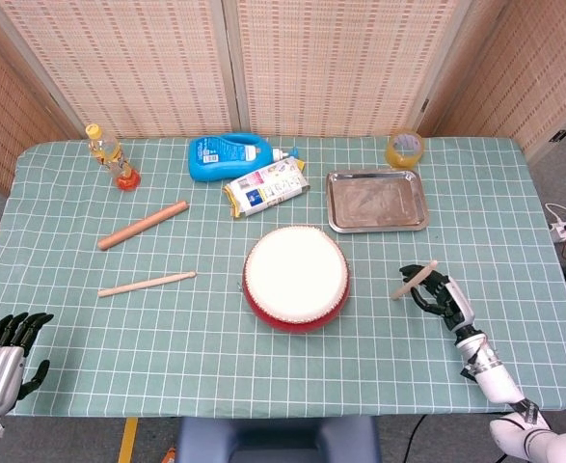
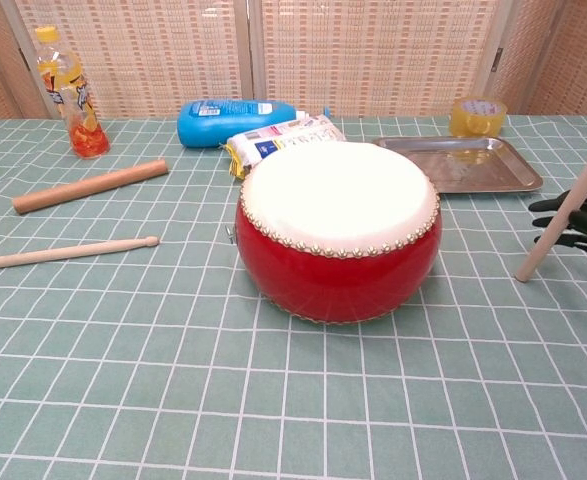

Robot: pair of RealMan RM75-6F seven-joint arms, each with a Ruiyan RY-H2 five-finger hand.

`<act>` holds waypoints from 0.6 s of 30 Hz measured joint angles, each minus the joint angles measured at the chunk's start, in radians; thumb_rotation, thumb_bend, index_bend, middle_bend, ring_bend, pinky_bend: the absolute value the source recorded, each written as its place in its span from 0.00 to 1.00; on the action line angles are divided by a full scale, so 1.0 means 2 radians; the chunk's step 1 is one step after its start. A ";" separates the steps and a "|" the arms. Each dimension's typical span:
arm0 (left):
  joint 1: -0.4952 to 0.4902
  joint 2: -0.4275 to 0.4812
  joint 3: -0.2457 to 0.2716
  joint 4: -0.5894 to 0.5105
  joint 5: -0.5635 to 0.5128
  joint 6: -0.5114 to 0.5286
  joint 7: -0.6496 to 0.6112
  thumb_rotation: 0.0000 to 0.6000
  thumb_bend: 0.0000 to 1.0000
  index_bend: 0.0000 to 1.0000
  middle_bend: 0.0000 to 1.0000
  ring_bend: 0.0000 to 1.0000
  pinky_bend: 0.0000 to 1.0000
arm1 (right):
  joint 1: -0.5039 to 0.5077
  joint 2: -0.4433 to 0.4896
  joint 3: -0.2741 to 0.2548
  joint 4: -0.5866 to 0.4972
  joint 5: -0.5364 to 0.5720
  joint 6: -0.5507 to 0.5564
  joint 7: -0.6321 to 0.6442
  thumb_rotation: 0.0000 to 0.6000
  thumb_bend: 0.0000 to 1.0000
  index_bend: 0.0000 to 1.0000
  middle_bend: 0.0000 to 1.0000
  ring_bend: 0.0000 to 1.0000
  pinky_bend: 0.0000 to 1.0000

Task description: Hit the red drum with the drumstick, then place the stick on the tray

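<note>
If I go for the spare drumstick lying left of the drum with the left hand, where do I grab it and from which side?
Take the spare drumstick around mid-shaft, coming straight down from above with the fingers spanning its width. It lies flat on the table, running left to right with its beaded tip toward the red drum, so only the top and long sides are free. The left hand sits nearer its butt end.

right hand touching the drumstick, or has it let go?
Touching. Head view shows the right hand with fingers open and the tilted drumstick leaning against them.
</note>
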 measured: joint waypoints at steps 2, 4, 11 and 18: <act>0.000 0.000 0.000 0.000 0.000 0.000 0.001 1.00 0.34 0.17 0.14 0.08 0.06 | 0.001 0.000 -0.001 0.001 0.000 0.000 0.000 1.00 0.31 0.38 0.29 0.23 0.26; 0.000 0.001 0.000 -0.001 -0.001 -0.001 0.001 1.00 0.34 0.17 0.14 0.08 0.06 | 0.001 -0.001 -0.003 0.004 0.000 0.000 -0.001 1.00 0.27 0.35 0.29 0.22 0.26; 0.000 0.001 0.000 0.000 -0.002 -0.003 0.000 1.00 0.34 0.17 0.14 0.08 0.06 | 0.005 -0.006 -0.005 0.008 0.000 -0.001 0.000 1.00 0.18 0.32 0.29 0.21 0.26; -0.002 0.001 0.000 -0.001 -0.002 -0.004 0.002 1.00 0.34 0.17 0.14 0.08 0.06 | 0.021 -0.016 -0.006 0.006 -0.007 -0.003 -0.028 1.00 0.18 0.46 0.31 0.28 0.30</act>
